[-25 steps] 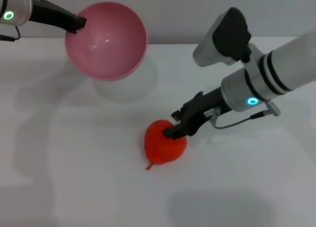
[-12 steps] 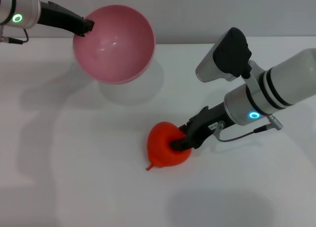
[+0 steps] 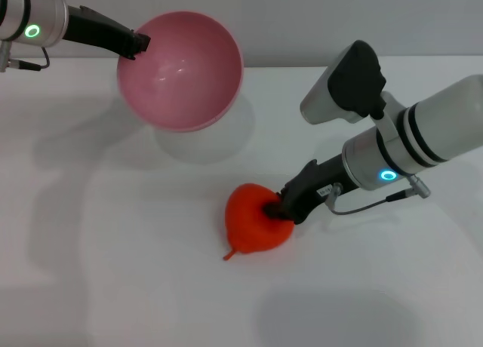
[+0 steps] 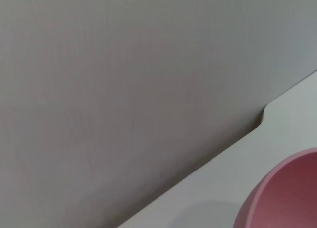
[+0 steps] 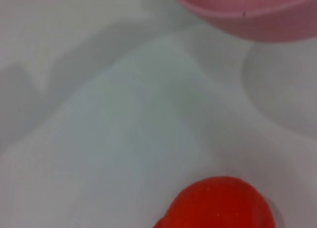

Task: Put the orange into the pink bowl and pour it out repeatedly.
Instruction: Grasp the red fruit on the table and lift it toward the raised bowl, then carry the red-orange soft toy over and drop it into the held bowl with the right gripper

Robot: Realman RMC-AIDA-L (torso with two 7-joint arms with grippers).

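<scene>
White and matte, the counter (image 3: 113, 271) runs bare to a pale grey wall at the back, and only soft shadows break its surface. Nearest the robot on it lies the bright orange-red, roundish toy orange (image 3: 253, 222), resting on the counter with its small stem nub pointing toward the robot and a little leftward. The right tool (image 3: 278, 209) reaches in from the right and touches the fruit's upper right flank, its dark fingertips pressed into the skin; I judge it still closing on the orange, though the far finger is hidden. The fruit has not left the counter. Farther off and to the left, well apart from the fruit, the glossy pink hemispherical plastic bowl (image 3: 181, 69) hangs above the counter, tipped so its hollow faces the robot, and the left tool (image 3: 140, 41) pinches its rim on the left edge. The carry that follows would therefore run away from the robot and leftward, upward to the bowl's open mouth, and the right arm is by far the nearer to the fruit
</scene>
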